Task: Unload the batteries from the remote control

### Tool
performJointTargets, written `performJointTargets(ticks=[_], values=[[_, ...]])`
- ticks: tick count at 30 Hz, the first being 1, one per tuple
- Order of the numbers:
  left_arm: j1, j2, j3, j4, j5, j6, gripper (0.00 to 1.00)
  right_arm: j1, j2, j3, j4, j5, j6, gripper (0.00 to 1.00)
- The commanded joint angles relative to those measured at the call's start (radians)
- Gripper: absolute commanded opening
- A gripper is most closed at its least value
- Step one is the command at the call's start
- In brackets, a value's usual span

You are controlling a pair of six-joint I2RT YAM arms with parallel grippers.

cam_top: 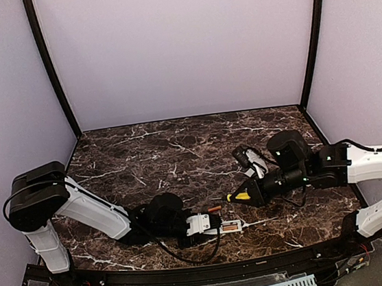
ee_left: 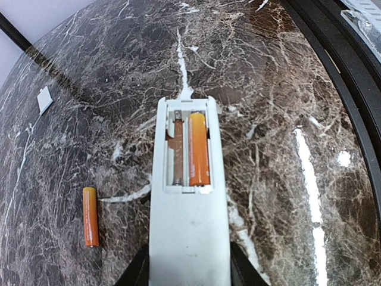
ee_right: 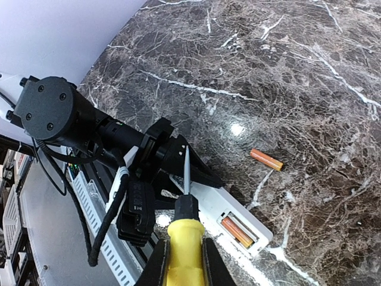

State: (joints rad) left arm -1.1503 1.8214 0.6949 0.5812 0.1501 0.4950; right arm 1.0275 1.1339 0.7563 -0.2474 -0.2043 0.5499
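The white remote control [ee_left: 189,226] lies back side up on the marble table with its battery bay open. My left gripper [ee_left: 189,271] is shut on its near end. One orange battery [ee_left: 199,149] sits in the right slot; the left slot shows only its spring. A second battery [ee_left: 90,216] lies loose on the table behind the remote. My right gripper [ee_right: 184,265] is shut on the yellow-handled screwdriver [ee_right: 186,235], tip held above the remote [ee_right: 238,217] and apart from it. In the top view the left gripper [cam_top: 202,226] and right gripper [cam_top: 252,192] are close together at the front.
A small grey-white cover piece [ee_left: 44,99] lies on the table beyond the loose battery. The black front rail [cam_top: 192,275] runs in front of the remote. The left arm's black wrist [ee_right: 89,128] fills the space left of the screwdriver.
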Motion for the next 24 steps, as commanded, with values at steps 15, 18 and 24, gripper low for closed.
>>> performJointTargets(ticks=[15, 18, 24], values=[[-0.002, -0.121, -0.108, 0.127, -0.087, 0.078, 0.00, -0.003, -0.032, 0.102, -0.207, 0.178, -0.056, 0.00], [-0.002, -0.137, -0.119, 0.143, -0.104, 0.100, 0.00, -0.009, -0.033, 0.127, -0.238, 0.188, -0.077, 0.00], [-0.002, -0.161, -0.162, 0.230, -0.138, 0.185, 0.00, -0.026, -0.032, 0.185, -0.290, 0.224, -0.141, 0.00]])
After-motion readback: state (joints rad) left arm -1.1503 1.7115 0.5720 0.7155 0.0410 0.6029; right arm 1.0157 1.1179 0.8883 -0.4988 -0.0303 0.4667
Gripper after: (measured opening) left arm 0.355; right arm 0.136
